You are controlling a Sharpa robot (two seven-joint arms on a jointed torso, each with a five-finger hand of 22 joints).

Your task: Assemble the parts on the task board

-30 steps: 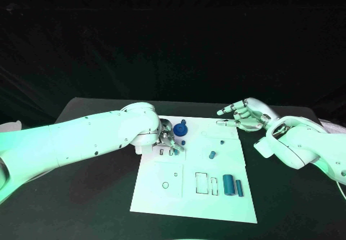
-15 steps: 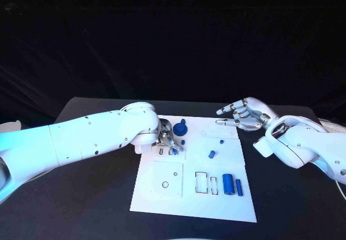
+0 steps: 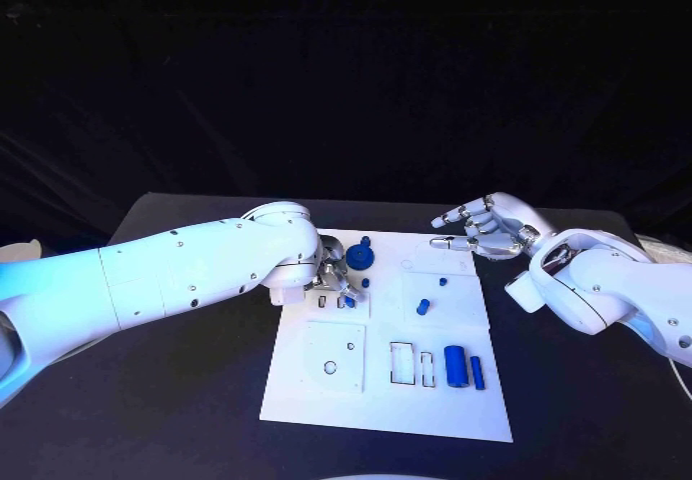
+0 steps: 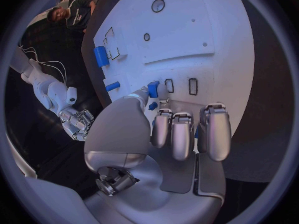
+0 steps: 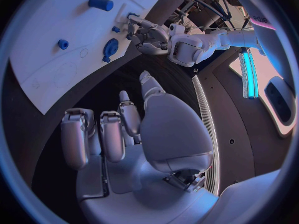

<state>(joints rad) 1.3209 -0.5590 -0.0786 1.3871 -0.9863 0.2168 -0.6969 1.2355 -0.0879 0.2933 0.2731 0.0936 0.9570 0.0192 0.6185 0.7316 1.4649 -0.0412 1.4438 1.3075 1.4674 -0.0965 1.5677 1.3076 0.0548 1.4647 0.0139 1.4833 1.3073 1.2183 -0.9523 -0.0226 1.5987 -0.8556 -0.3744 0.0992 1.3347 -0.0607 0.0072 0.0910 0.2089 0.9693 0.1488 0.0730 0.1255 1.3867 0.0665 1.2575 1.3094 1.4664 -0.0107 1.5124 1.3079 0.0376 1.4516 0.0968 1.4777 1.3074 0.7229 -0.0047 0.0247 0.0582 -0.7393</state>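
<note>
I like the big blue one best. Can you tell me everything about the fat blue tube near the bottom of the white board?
The fat blue tube is a smooth, plain cylinder that looks like plastic. It lies flat on the white task board, near the robot's right side. A thinner blue bar lies right beside it, and outlined slots sit on its other side. Neither hand touches it.

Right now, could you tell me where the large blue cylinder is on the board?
In the head view, the large blue cylinder lies on the white board's near right part, between a thin blue bar and two rectangular outlines.
</note>
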